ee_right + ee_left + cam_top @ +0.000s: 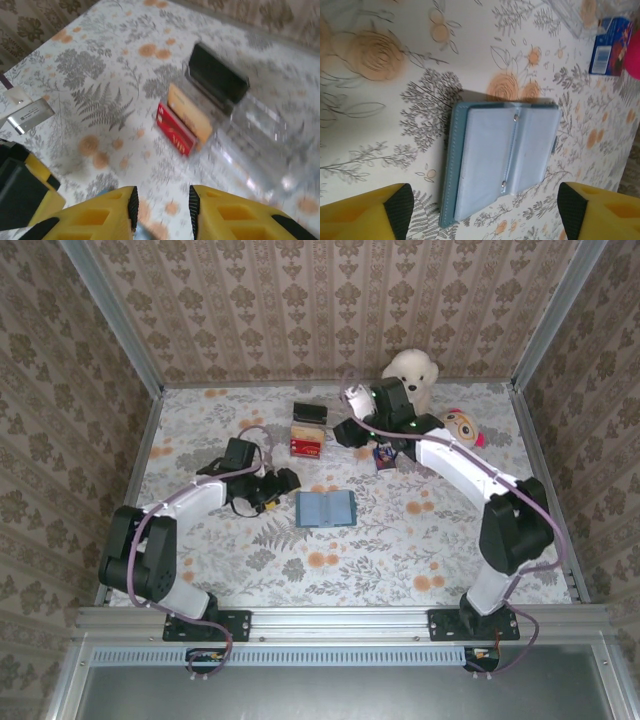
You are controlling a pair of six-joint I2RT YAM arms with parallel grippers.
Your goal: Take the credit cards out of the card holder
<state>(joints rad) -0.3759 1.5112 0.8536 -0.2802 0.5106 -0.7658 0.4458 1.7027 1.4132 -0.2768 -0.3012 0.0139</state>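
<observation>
With the holder (325,508) open and seemingly empty mid-bench and cards (308,445) near the far edge, the task looks nearly done; the left gripper (485,205) gapes wide, the right gripper (161,205) narrowly.

Pale blue card holder (325,508) lying spread open and flat near the middle of the table, clear inner sleeves facing up, two small metal studs along the spine. Farther back, three cards in a close row: red card (307,447) nearest, tan-orange card (306,430) touching it behind, dark card (310,412) just beyond. Blue printed box (383,457) lying apart, right of the red one.
</observation>
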